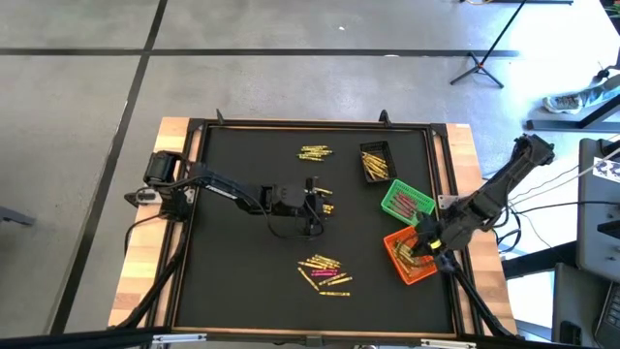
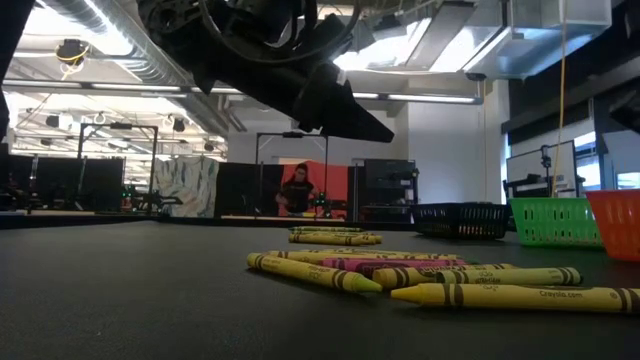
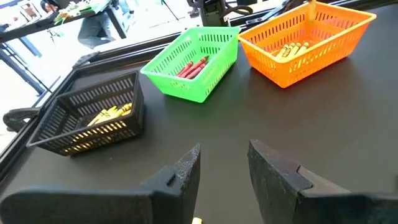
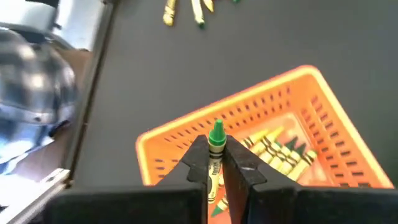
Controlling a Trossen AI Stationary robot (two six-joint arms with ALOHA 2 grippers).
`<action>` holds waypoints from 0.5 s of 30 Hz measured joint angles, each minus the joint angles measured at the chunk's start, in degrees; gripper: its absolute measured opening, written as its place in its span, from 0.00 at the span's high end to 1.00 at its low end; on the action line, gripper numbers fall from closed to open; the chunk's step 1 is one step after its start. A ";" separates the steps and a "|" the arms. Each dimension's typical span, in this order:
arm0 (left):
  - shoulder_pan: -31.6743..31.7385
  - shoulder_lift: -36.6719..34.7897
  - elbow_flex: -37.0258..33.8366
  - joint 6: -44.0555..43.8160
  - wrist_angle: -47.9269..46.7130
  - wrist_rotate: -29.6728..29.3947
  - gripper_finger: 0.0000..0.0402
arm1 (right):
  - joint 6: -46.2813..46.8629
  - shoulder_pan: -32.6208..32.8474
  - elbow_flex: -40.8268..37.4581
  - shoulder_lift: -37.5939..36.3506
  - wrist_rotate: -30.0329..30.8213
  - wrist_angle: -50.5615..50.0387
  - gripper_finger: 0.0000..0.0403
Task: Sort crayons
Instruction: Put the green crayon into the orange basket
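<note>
Crayons lie in loose piles on the black mat: one pile near the front [image 1: 325,274], one at the far side [image 1: 313,152], both also in the low view as a near pile [image 2: 440,278] and a far pile [image 2: 335,237]. My left gripper [image 1: 318,204] [image 3: 224,158] hovers open over the mat's middle with nothing between its fingers. My right gripper [image 1: 423,250] [image 4: 215,155] is above the orange bin [image 4: 292,84] and is shut on a green-tipped crayon [image 4: 216,140] in a yellow wrapper. My right gripper pinches the crayon's wrapped body [image 4: 214,165] between its two fingers. The crayon lies along the fingers, and its green tip [image 4: 216,132] sticks out past the fingertips. The fingers slant downward over the orange bin, and the crayon is lifted clear of the bin.
Three bins stand at the mat's right: a black bin [image 1: 377,161] with yellow crayons, a green bin [image 1: 407,202] with red ones, and an orange bin [image 1: 409,260] with yellow-wrapped ones. A few crayons [image 1: 326,199] lie beside my left gripper. A person sits in the room beyond.
</note>
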 joint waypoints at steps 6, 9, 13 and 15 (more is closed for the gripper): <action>-0.48 0.00 0.00 0.02 0.01 -0.73 0.71 | 3.42 -0.02 -2.43 2.73 0.80 0.15 0.95; -0.55 0.00 0.00 -0.80 0.00 -0.94 0.71 | 5.89 -0.03 -2.56 3.95 1.94 0.02 0.91; -0.48 0.00 0.00 -2.86 -0.04 -1.39 0.71 | 7.48 -0.04 -2.53 4.06 3.68 -0.09 0.78; -0.49 0.00 0.00 -2.91 -0.03 -2.89 0.71 | 7.70 -0.04 -2.27 4.08 4.57 -0.28 0.70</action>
